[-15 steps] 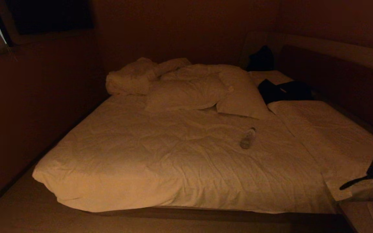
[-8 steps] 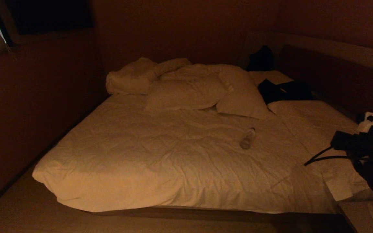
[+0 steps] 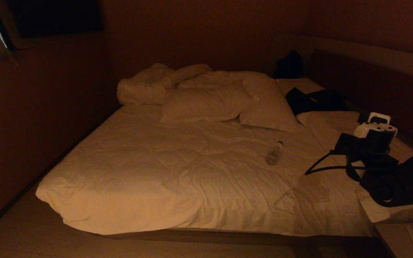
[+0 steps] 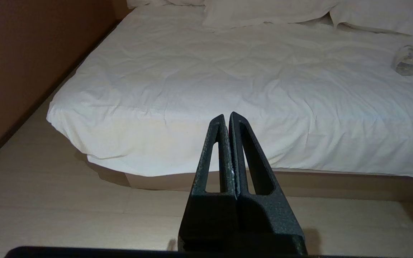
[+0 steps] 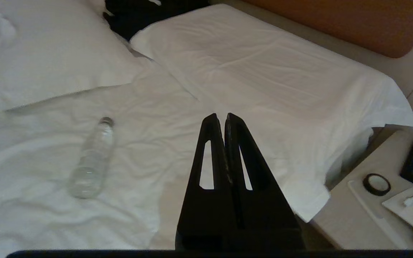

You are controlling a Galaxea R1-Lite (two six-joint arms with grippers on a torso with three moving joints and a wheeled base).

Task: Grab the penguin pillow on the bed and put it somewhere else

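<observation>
A wide bed (image 3: 177, 172) with a rumpled white duvet fills the dim room, plain white pillows (image 3: 206, 104) heaped at its far end. The right gripper (image 5: 224, 116) hangs over the bed's right side, fingers pressed together, empty; the left gripper (image 4: 226, 116), likewise closed, faces the foot. A clear bottle (image 3: 274, 153) lies mid-bed. The penguin pillow cannot be made out.
</observation>
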